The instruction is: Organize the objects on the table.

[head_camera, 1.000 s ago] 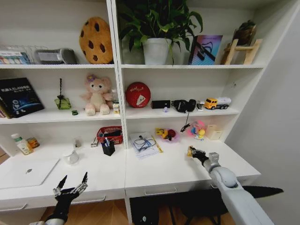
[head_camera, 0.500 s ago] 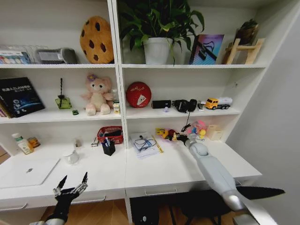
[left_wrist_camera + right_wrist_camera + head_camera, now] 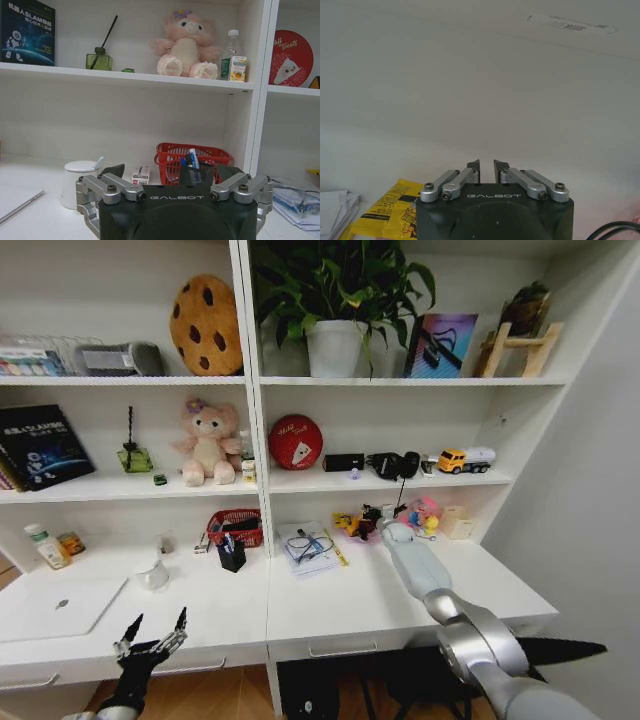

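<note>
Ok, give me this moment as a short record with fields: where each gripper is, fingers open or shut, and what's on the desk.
right gripper: reached to the back of the desk, at the yellow and pink toys; fingers narrowly apart, nothing between them
left gripper: low at the desk's front edge, fingers spread open, holding nothing
laptop: closed, flat on the desk's left part
white mug: right of the laptop
red basket: at the back, black pen holder in front of it
papers: with a cable on top, mid desk

The right arm stretches forward over the desk's right half, its gripper (image 3: 372, 523) near the back edge, fingers narrowly parted. The left gripper (image 3: 152, 632) hangs at the front edge, fingers spread wide.
</note>
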You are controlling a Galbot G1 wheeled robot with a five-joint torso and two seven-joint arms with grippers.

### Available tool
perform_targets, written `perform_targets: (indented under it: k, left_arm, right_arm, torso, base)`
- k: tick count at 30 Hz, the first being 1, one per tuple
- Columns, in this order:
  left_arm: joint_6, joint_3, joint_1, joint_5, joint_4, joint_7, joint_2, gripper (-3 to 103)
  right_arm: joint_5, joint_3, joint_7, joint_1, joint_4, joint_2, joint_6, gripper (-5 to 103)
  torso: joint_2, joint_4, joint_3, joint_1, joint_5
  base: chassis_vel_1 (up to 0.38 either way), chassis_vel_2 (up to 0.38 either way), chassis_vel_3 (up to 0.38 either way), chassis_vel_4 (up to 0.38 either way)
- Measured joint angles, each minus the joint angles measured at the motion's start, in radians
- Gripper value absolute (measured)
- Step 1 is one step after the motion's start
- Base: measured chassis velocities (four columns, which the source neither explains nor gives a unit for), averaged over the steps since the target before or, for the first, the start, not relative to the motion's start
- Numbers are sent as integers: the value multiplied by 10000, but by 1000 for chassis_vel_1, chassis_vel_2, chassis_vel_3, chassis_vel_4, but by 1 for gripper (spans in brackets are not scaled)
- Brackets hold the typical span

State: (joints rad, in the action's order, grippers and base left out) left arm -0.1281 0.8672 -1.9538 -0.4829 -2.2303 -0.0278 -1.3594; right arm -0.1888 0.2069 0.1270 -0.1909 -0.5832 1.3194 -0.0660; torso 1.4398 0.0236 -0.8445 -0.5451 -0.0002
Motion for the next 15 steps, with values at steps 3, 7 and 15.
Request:
perform_targets:
  k: [3, 7, 15]
  left_arm:
    - [0, 0, 0, 0, 0, 0, 0, 100]
    - [0, 0, 0, 0, 0, 0, 0, 100]
    - [0, 0, 0, 0, 0, 0, 0, 100]
  right_arm:
    - [-92, -7, -110, -331, -617, -59, -221, 28]
    - [-868, -113, -467, -1600, -2656, -539, -935, 44]
    - [-2852, 671, -1671, -6868, -9860, -3280, -2481, 77]
  torso:
    - [1, -3, 0, 0, 0]
    - [0, -9, 0, 0, 2]
    - [1, 11, 1, 4, 15]
  base:
    - [0, 0, 0, 0]
    - [0, 0, 0, 0]
    - [0, 0, 0, 0]
